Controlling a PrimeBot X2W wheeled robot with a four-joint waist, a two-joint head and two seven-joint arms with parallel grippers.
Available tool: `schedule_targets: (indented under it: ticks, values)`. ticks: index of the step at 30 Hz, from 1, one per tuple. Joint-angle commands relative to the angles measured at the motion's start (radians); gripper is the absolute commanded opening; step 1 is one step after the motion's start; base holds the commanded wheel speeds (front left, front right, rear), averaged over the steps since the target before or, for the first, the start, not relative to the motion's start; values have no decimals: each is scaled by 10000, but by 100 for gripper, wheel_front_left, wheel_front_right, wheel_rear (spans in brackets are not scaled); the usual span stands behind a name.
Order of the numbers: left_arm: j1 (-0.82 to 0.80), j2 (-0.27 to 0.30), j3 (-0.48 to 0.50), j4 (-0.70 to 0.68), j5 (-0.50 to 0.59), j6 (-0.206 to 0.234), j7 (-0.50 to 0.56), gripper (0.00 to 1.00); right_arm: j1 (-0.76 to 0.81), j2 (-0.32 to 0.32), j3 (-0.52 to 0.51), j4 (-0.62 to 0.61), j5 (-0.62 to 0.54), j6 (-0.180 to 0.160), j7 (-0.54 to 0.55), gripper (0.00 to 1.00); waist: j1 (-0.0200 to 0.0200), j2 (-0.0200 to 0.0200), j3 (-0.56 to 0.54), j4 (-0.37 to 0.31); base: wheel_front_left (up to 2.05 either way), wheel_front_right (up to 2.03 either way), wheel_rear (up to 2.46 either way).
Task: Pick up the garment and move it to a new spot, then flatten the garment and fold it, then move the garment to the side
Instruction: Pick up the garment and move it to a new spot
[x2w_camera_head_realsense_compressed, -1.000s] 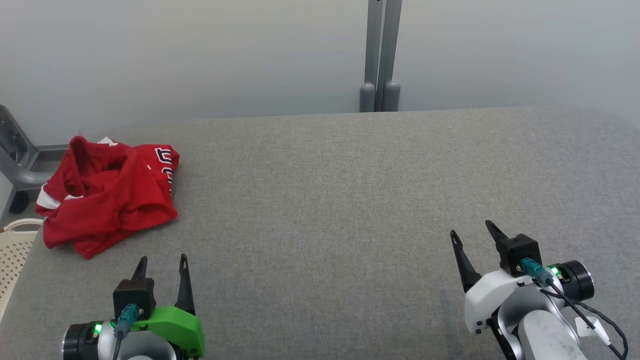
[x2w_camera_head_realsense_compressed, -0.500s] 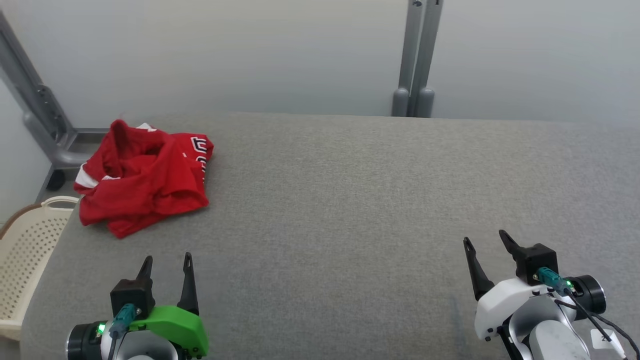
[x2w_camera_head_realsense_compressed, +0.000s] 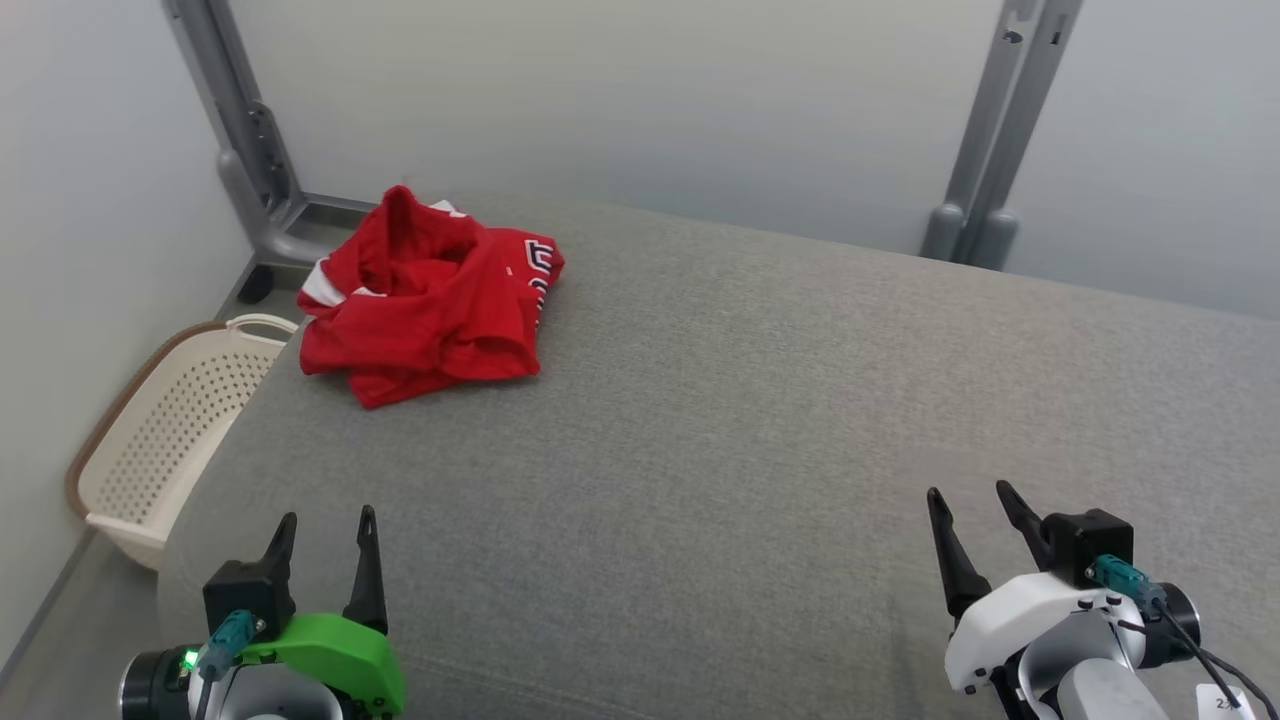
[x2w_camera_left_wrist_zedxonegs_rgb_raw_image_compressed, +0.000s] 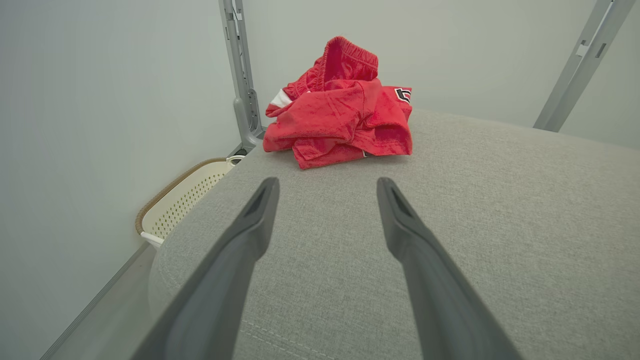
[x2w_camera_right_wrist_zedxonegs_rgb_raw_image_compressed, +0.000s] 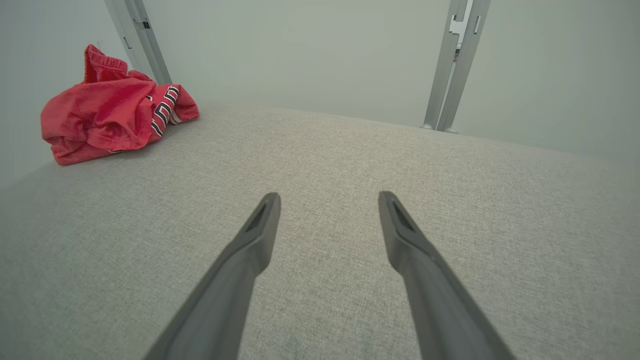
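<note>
The red garment (x2w_camera_head_realsense_compressed: 430, 290) lies as a crumpled heap at the far left corner of the grey padded surface (x2w_camera_head_realsense_compressed: 720, 400), close to its left edge. An elastic band stands up on the far side of the heap. I judge the heap a little wider from left to right than from near to far, but it is too bunched to give a clear long axis. On the floor to its left and nearer stands a cream basket (x2w_camera_head_realsense_compressed: 160, 440).

From the left gripper (x2w_camera_head_realsense_compressed: 328, 514) the garment lies straight ahead, far and slightly to the right. In the left wrist view it sits just beyond the two fingertips, in line with the gap between them. The right gripper (x2w_camera_head_realsense_compressed: 968, 490) is at the near right, well apart from the heap. So I judge the left arm the one for the reach.

Both grippers point to the far side, fingers spread, with nothing between them.
</note>
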Motion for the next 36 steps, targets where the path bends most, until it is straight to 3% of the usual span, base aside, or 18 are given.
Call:
schedule_targets:
  ticks: [1,13,24,36]
  values:
    - [108,118,29,-55,-48,45,13,100,-67,-37,15,105,125,1,-125,100,0,0,9,724,0,0,0]
    - [281,256,73,-339,-172,174,172,100,-366,-40,188,667,534,1,-451,100,0,0,16,1714,0,0,0]
    - [281,331,82,-414,-344,238,220,100,-566,-42,362,1123,604,1,-624,100,0,0,32,1963,0,0,0]
    - [-2003,419,-121,701,-921,-683,1440,100,-786,-39,762,737,246,1,-61,100,0,0,575,1294,0,0,0]
